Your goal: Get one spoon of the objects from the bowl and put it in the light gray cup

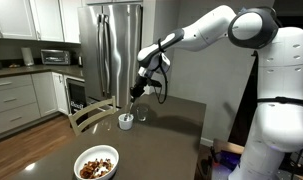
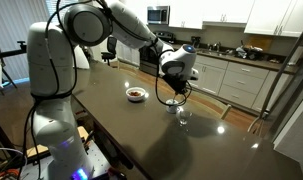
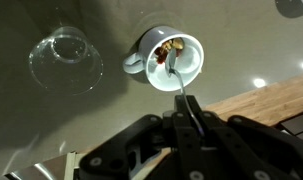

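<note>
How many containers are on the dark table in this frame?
3: the white bowl closest to the camera in an exterior view, the light gray cup farther along, and a clear glass right beside that cup. None appears hidden.

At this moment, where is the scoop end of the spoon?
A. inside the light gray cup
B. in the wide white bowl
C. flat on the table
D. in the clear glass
A: in the wrist view the spoon, gripped by the fingers, reaches into the light gray cup among brown chunks; the clear glass stands apart.
</note>
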